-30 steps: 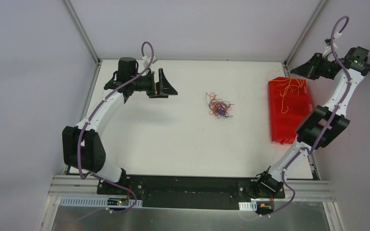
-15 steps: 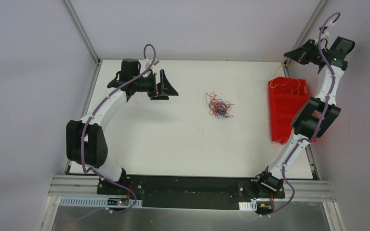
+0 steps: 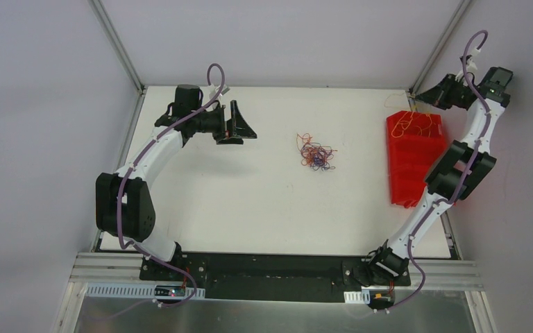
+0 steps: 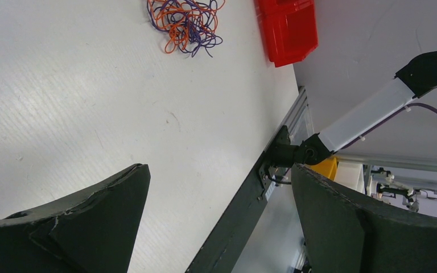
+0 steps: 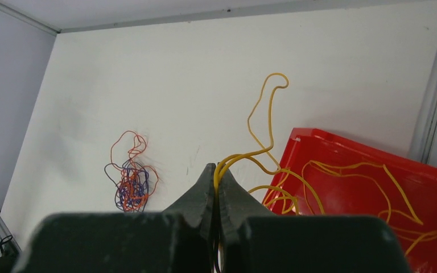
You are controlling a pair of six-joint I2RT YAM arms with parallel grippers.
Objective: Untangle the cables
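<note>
White bench (image 3: 250, 208) surface carries the work, enclosed by pale walls and a metal frame. The cables form two groups. One tangle (image 3: 316, 152) of orange, red and blue-purple wire lies on open bench, well apart from the red bin (image 3: 416, 173), on the side toward the left arm. One yellow-orange cable (image 5: 262, 122) lies partly coiled inside the red bin, with a strand rising over the bin's far rim.

The right gripper (image 5: 216, 176) holds this strand above the far corner of the red bin, fingers pressed together on it. The raised hold probably keeps the freed length over the red bin, away from the tangle.

The left gripper (image 4: 219, 170) hangs beyond the tangle from the red bin, fingers wide apart and empty, facing the tangle. It appears staged for the next pick.

Room is tight behind the red bin: the bench edge and a frame post stand close. The strand may catch on the rim. Open bench lies between the red bin and the tangle.
</note>
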